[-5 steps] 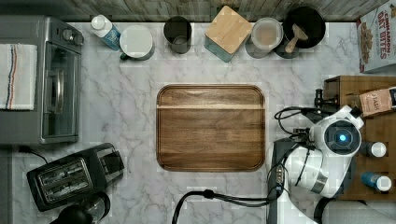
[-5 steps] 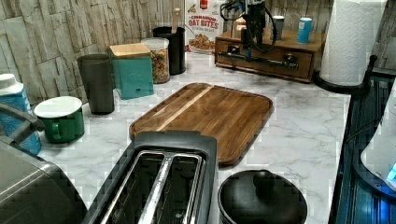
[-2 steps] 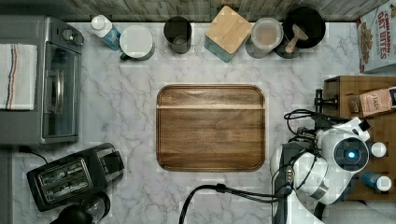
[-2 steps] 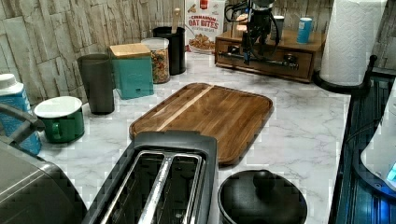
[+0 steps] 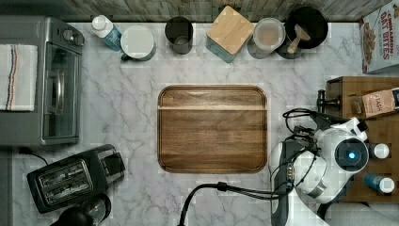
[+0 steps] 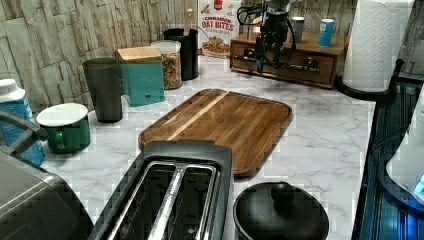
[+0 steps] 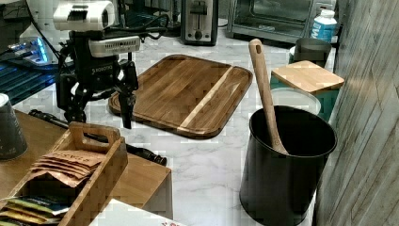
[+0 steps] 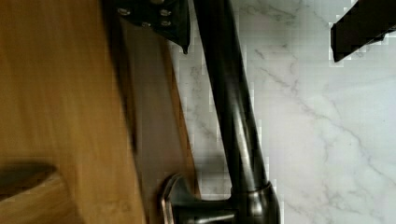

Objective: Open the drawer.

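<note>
A white marble bench (image 5: 117, 108) carries kitchen things. At the top view's right edge sits a low wooden cabinet holding the drawer (image 6: 285, 61), its front facing the bench's middle. A long black bar handle (image 8: 231, 107) runs across the drawer's front. The drawer front lies flush with the cabinet, so it looks closed.

The robot arm's end effector (image 7: 101, 101) hangs over the handle, pointing down. Its two black fingers (image 7: 127, 106) are spread apart. In the wrist view one fingertip sits on the wood side of the bar and the other over the marble, so they straddle the handle with clear gaps and hold nothing. The word "ROBOTIQ" can just be read on the end effector's body in the right view.

A flat wooden tray (image 5: 212, 128) with rounded corners lies in the middle of the bench. On the cabinet stands a wooden caddy (image 7: 82, 172) of paper packets; one brown packet reads "STASH". A cereal box (image 6: 216, 25) labelled "Cinnamon Oat Bites" stands against the wall near the cabinet. Two small cans (image 5: 380, 182) also stand on the cabinet top.

Along the back wall stand a black crock (image 7: 284, 160) with a wooden spoon, a lidded jar (image 5: 268, 35), a teal canister (image 6: 141, 75) with a wooden lid, a dark cup (image 6: 103, 87) and a green mug (image 6: 65, 127). A grey toaster oven (image 5: 44, 80) and a black toaster (image 5: 75, 176) sit at the top view's left.
</note>
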